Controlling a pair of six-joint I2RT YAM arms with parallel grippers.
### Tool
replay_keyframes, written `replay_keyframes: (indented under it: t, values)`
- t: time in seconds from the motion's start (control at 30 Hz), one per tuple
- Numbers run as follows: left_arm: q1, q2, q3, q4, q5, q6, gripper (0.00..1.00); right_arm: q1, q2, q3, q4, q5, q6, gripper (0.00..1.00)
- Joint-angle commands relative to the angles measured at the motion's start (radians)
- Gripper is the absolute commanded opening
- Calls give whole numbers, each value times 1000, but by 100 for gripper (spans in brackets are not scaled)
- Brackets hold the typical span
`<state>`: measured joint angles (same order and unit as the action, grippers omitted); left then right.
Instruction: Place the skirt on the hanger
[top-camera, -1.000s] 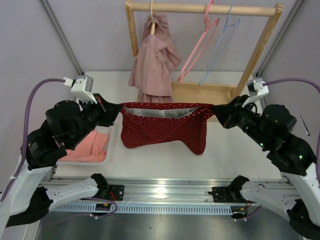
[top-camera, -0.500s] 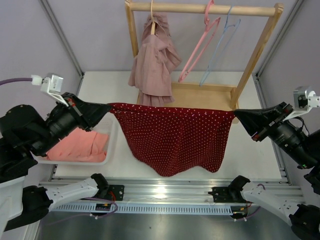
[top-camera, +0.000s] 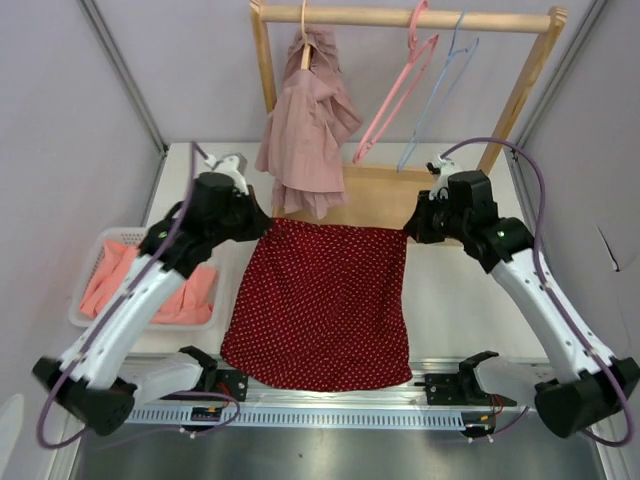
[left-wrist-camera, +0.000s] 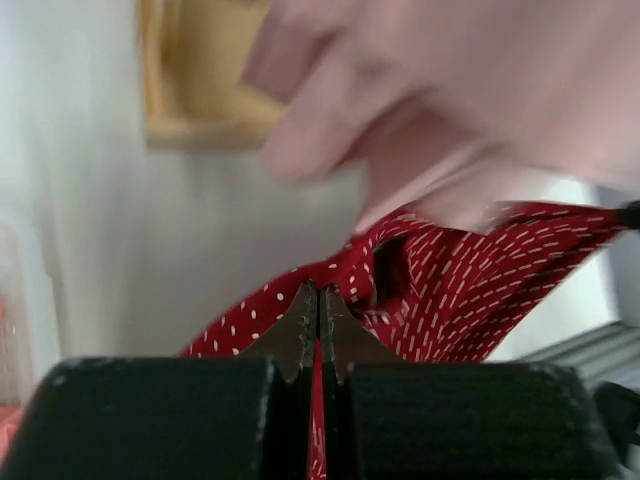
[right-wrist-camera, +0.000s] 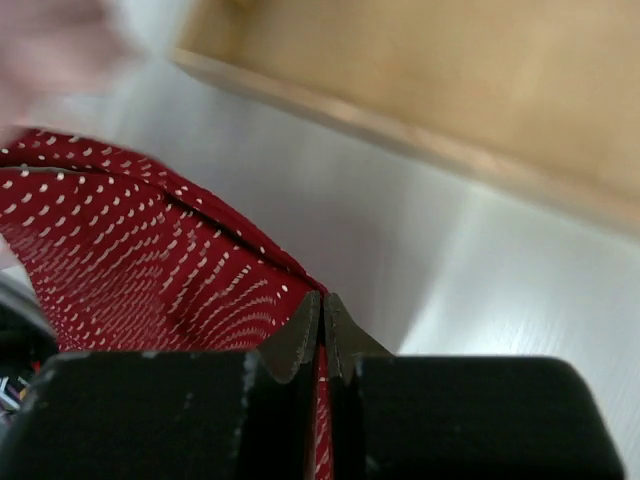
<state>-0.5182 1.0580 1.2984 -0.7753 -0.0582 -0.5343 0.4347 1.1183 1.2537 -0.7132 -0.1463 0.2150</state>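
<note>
White table (top-camera: 450, 300) fills the scene, with a wooden rack (top-camera: 350, 16) at its far edge. Over the table the red dotted skirt (top-camera: 320, 300) hangs spread out, its hem toward the arm bases. Left gripper (top-camera: 262, 225) and right gripper (top-camera: 408, 232) each have their fingers pressed together on one waistband corner. Pink hanger (top-camera: 386, 102) hangs on the rack.

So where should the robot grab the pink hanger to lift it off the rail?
Probably best on the pink hanger's long slanted side bar, coming from the front, the robot's side. Its hook sits over the wooden rail, and the bar hangs free below it, tilted toward the left.
</note>
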Motion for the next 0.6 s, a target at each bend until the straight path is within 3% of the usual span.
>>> replay_keyframes:
  t: [0.0, 0.23, 0.43, 0.57]
  values:
    - [66, 89, -103, 220, 115, 0, 0, -157, 18, -59, 179, -177, 35, 0]
    - [119, 250, -48, 275, 129, 16, 0, -274, 155, -1, 221, -185, 40, 0]
    - [179, 246, -94, 309, 156, 17, 0, -295, 184, -2, 248, -121, 69, 0]
    - [218, 249, -54, 280, 187, 23, 0, -364, 288, 127, 196, -144, 90, 0]
